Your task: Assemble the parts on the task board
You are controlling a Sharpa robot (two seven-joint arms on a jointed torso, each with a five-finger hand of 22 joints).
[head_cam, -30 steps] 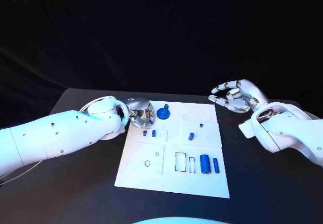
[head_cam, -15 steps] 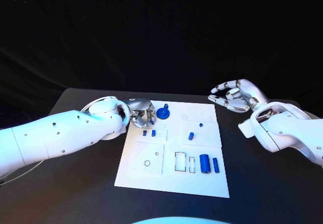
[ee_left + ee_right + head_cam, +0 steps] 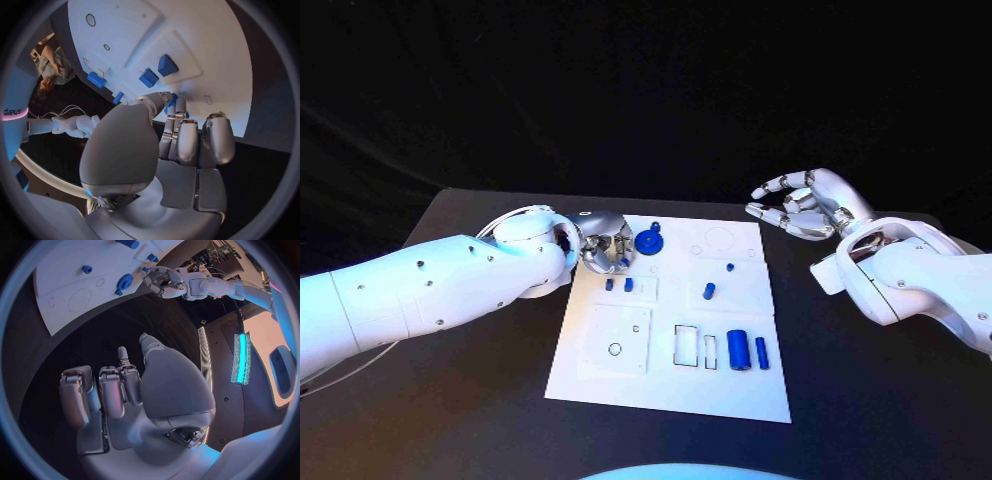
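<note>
The left robot hand (image 3: 603,250) sits at the far left corner of the white task board (image 3: 610,385), its silver fingers curled in close beside a round blue disc (image 3: 649,241) with a small knob on top; from the left wrist view a bit of blue shows at the fingertips (image 3: 177,107), so it seems to be touching or pinching a part there, but I cannot tell for sure whether it actually holds it. The right robot hand (image 3: 799,207) hovers off the board's far right corner above the black tabletop (image 3: 862,400), fingers loosely curved and apart, holding nothing. The step in hand looks like placing the small blue part at the left fingertips; doing it well likely means keeping the fingertips on the part, pressing straight down so it does not tilt, and steering clear of the two small blue pegs (image 3: 619,285) just nearer. The board is flat, matte and rigid, with shallow outlined recesses: circles, rectangles, a slot. The parts look like smooth hard plastic: two cylinders lying on their sides near the right, a short rounded pin (image 3: 710,292) in the middle, and a tiny stud (image 3: 730,268) beyond it.
</note>
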